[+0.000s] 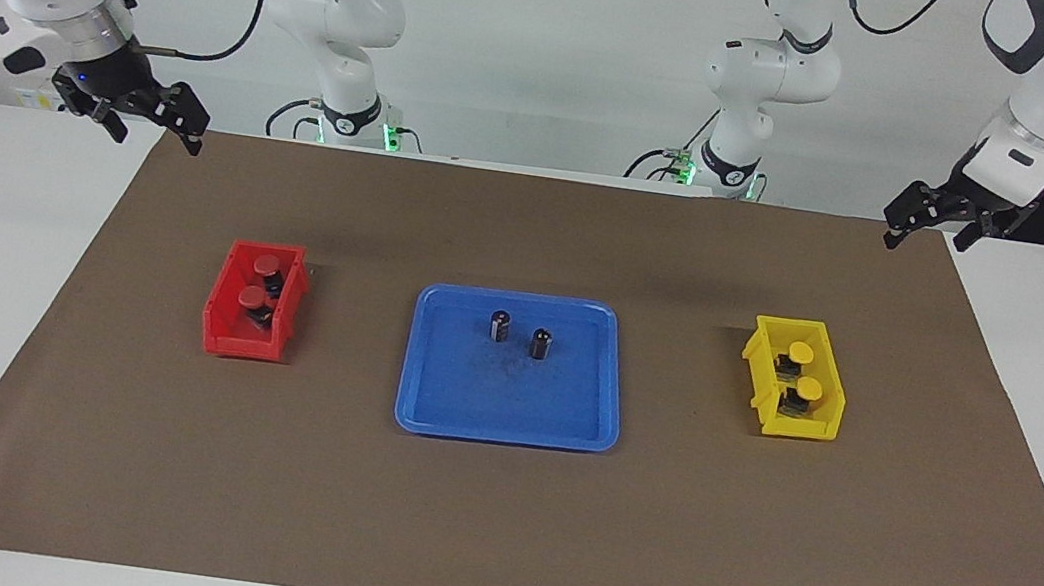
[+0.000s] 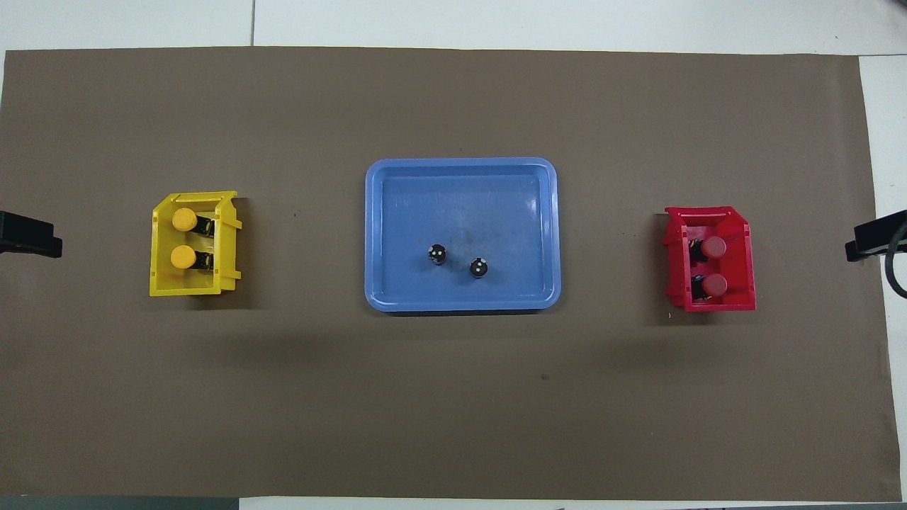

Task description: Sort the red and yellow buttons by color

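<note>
Two red buttons (image 1: 266,266) (image 2: 713,246) lie in the red bin (image 1: 219,334) (image 2: 716,306) toward the right arm's end of the table. Two yellow buttons (image 1: 800,352) (image 2: 184,219) lie in the yellow bin (image 1: 796,430) (image 2: 184,289) toward the left arm's end. My right gripper (image 1: 157,134) (image 2: 875,241) is open and empty, raised over the mat's edge at its own end. My left gripper (image 1: 925,235) (image 2: 28,235) is open and empty, raised over the mat's edge at its own end.
A blue tray (image 1: 506,412) (image 2: 460,205) sits mid-table between the bins. Two small dark cylinders (image 1: 501,325) (image 2: 437,253) without coloured caps stand upright in it. A brown mat (image 1: 491,531) covers the white table.
</note>
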{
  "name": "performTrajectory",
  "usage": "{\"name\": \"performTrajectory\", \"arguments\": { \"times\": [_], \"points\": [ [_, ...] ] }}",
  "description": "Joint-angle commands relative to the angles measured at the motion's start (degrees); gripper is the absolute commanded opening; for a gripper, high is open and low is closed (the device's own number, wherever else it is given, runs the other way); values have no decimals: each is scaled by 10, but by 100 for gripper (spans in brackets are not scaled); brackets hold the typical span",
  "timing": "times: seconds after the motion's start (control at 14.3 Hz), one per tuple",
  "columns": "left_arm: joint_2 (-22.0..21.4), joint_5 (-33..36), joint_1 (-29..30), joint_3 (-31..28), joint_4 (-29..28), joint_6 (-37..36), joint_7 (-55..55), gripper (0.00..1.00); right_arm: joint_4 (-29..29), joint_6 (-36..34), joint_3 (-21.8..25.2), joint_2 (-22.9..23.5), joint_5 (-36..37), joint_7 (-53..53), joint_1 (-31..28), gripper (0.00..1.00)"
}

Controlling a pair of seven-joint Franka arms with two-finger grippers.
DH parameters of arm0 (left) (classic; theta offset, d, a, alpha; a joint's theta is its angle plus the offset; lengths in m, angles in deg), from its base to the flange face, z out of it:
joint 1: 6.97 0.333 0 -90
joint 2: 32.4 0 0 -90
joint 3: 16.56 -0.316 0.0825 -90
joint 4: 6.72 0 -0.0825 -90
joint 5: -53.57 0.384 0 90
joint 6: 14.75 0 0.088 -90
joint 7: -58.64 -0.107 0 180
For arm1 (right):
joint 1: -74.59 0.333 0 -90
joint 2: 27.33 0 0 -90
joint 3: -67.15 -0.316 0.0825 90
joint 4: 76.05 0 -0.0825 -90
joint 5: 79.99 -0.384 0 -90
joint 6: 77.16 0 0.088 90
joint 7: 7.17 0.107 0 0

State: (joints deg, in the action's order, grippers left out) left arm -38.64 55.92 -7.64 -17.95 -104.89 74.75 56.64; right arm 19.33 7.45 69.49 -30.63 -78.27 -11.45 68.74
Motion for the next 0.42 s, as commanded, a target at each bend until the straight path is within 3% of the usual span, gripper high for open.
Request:
{"name": "performTrajectory", "arguments": {
  "times": [0.0,0.35],
  "points": [
    [-1,-8,3,2,13,-6,-17,100,-8,-3,-2,5,7,2,0,100],
    [-6,-21,3,5,22,-6,-25,100,-9,42,-4,7,29,1,0,100]
  ]
}}
